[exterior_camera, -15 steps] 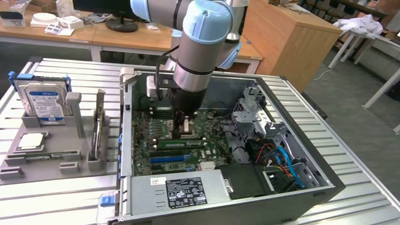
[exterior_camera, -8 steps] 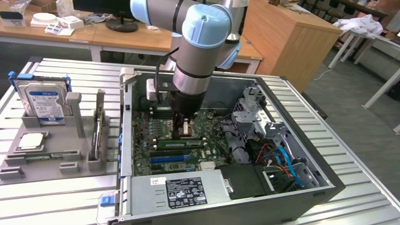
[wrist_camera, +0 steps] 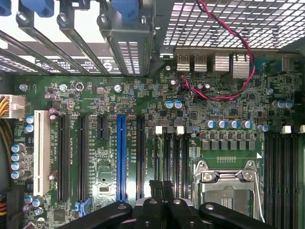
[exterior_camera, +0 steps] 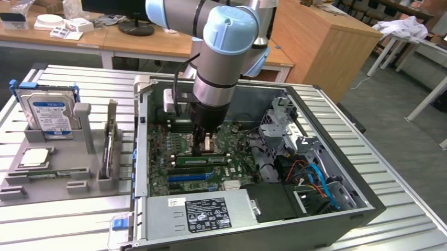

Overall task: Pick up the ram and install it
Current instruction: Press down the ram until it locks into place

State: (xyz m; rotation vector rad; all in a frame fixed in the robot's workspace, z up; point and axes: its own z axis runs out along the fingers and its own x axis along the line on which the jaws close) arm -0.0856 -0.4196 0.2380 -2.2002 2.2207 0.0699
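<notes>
The ram [exterior_camera: 200, 159], a long green stick, lies seated along a memory slot on the motherboard [exterior_camera: 175, 180] inside the open computer case. My gripper [exterior_camera: 204, 149] points straight down into the case with its tips at the ram's top edge, about mid-length. In the wrist view the black fingers [wrist_camera: 155, 190] are pressed together, so the gripper [wrist_camera: 162, 183] is shut just over the memory slots [wrist_camera: 167, 155] beside the processor socket [wrist_camera: 224, 188]. Whether the tips pinch the ram or only rest on it I cannot tell. In the wrist view the ram is partly hidden under the fingers.
A grey parts holder [exterior_camera: 70, 185] at the exterior view's left carries a hard drive [exterior_camera: 47, 112], a square silver chip [exterior_camera: 35, 157] and a thin board on edge [exterior_camera: 110, 144]. Cables [exterior_camera: 314, 178], a drive cage [exterior_camera: 283, 123] and the power supply [exterior_camera: 206, 212] crowd the case.
</notes>
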